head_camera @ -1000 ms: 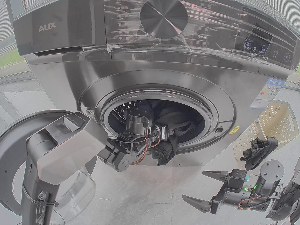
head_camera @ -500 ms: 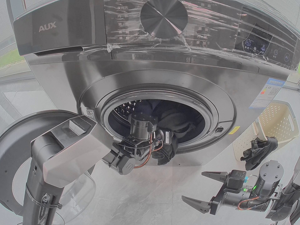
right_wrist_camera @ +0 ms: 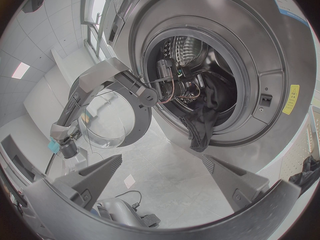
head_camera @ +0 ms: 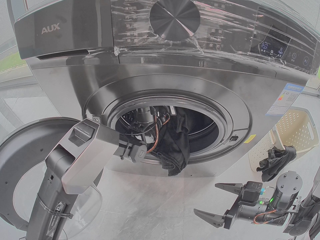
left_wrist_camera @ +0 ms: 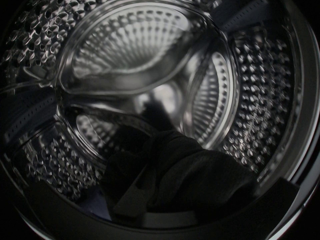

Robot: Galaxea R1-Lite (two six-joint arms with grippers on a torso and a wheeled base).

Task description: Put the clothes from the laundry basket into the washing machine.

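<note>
The washing machine point(head_camera: 173, 84) stands with its round opening facing me. My left gripper point(head_camera: 167, 112) is inside the drum mouth, shut on a black garment point(head_camera: 173, 140). That cloth hangs from the gripper down over the door rim. In the left wrist view the dark garment point(left_wrist_camera: 186, 177) lies low in front of the steel drum point(left_wrist_camera: 133, 50). My right gripper point(head_camera: 206, 198) hovers open above the floor at the lower right, holding nothing. A second black garment point(head_camera: 275, 162) drapes over the rim of the cream laundry basket point(head_camera: 296, 127) to the right of the machine.
The machine's door point(head_camera: 20, 157) is swung open to the left, its glass bowl point(right_wrist_camera: 106, 120) beside my left arm. Grey tiled floor point(head_camera: 150, 200) lies open in front of the machine. A cable and a small device point(right_wrist_camera: 123, 210) lie on the floor.
My left arm has risen and pushed further into the drum opening, lifting the black garment higher while its end still hangs over the rim. The right arm has not moved.
</note>
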